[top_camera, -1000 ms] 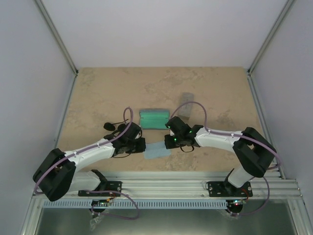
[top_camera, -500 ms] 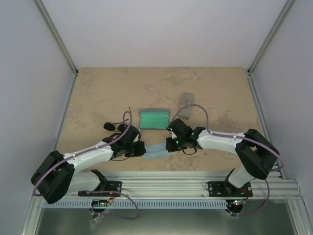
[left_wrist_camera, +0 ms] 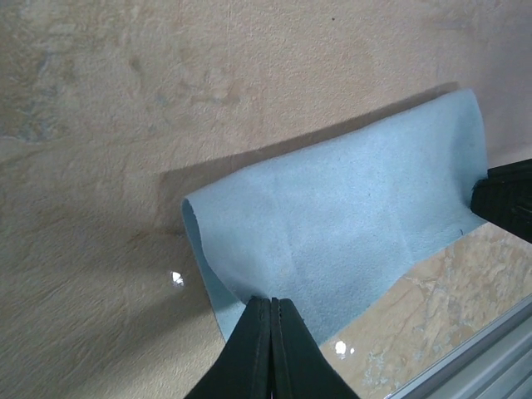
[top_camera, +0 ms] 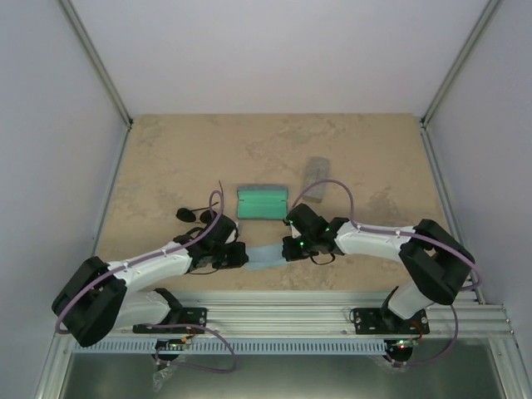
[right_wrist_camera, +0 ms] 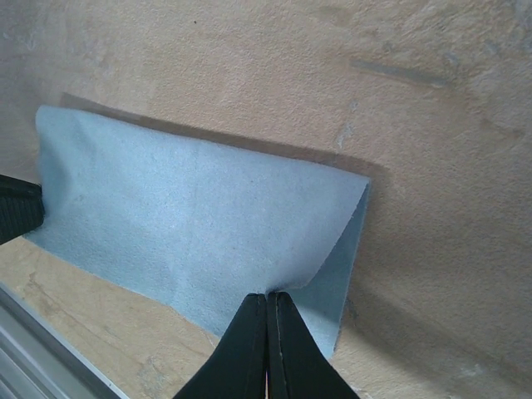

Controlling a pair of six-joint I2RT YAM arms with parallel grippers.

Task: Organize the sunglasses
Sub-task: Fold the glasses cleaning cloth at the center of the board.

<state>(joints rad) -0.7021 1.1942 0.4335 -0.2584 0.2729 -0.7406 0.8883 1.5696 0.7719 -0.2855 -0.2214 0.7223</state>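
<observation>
A light blue cloth (top_camera: 264, 253) hangs stretched between my two grippers near the table's front edge. My left gripper (top_camera: 242, 255) is shut on its left end, and my right gripper (top_camera: 287, 247) is shut on its right end. In the left wrist view the shut fingertips (left_wrist_camera: 272, 301) pinch the folded cloth (left_wrist_camera: 349, 208), with the other gripper's black finger (left_wrist_camera: 507, 199) at the far end. The right wrist view shows the same: my right gripper (right_wrist_camera: 268, 296) nips the cloth (right_wrist_camera: 183, 216). The black-lensed sunglasses (top_camera: 189, 214) lie just behind my left gripper. A red-framed pair does not show clearly.
An open case with a green lining (top_camera: 263, 202) stands just behind the cloth. A shut grey case (top_camera: 317, 170) lies farther back, to the right. The metal rail (top_camera: 283, 303) runs along the near edge, close below the cloth.
Both grippers have shifted slightly toward the near edge with the cloth. The cloth has lifted off the table and folded over, and looks narrower from above.
</observation>
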